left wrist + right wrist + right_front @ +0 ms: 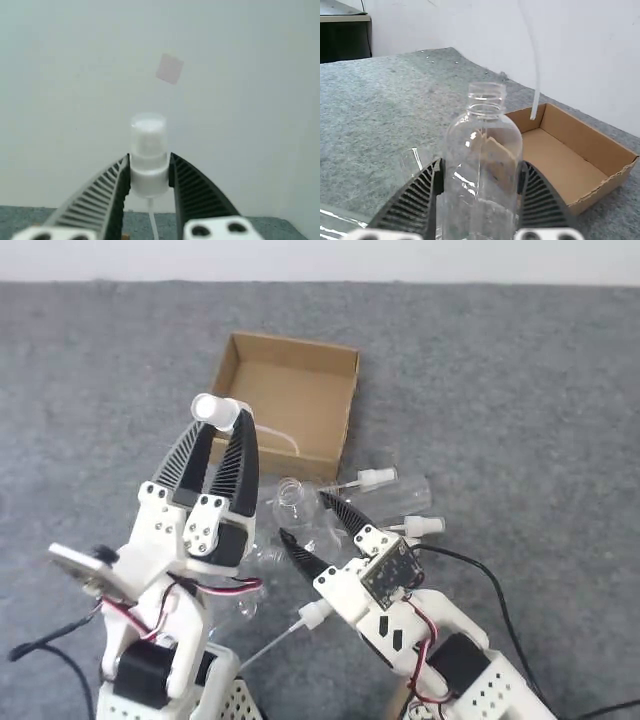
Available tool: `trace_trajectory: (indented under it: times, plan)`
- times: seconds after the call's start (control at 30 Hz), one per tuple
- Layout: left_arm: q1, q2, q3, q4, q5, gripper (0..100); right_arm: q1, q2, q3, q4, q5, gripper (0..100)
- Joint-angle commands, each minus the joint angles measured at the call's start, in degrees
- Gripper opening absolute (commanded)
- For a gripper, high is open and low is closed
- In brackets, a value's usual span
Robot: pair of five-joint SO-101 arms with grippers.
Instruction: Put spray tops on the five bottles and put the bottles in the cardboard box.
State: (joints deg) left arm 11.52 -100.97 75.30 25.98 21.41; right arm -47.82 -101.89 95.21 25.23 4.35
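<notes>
Overhead: left gripper [222, 428] clamped on a white spray top [215, 409], raised at the left wall of the cardboard box [300, 400]; right gripper [303, 512] closed round a clear bottle [290, 494] by the box's near wall. From the left wrist: pinched at the collar, thin dip tube [152, 220] hanging below; light, hard, probably slick plastic, best held by that collar. From the right wrist: squeezed mid-body, open neck away from the wrist, tube end near it but apart; likely empty, thin-walled and springy, so hold gently.
</notes>
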Motion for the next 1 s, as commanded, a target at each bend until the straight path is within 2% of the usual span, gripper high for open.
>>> trace_trajectory:
  times: [0.0,0.97]
  plan:
    - [-0.26,-3.25,-4.35,3.69,0.53,1,2.07,-1.19,-0.26,-1.80,0.62,5.5]
    - [-0.35,-3.34,-6.90,4.04,0.44,1,2.24,-1.19,1.23,-3.82,0.62,5.5]
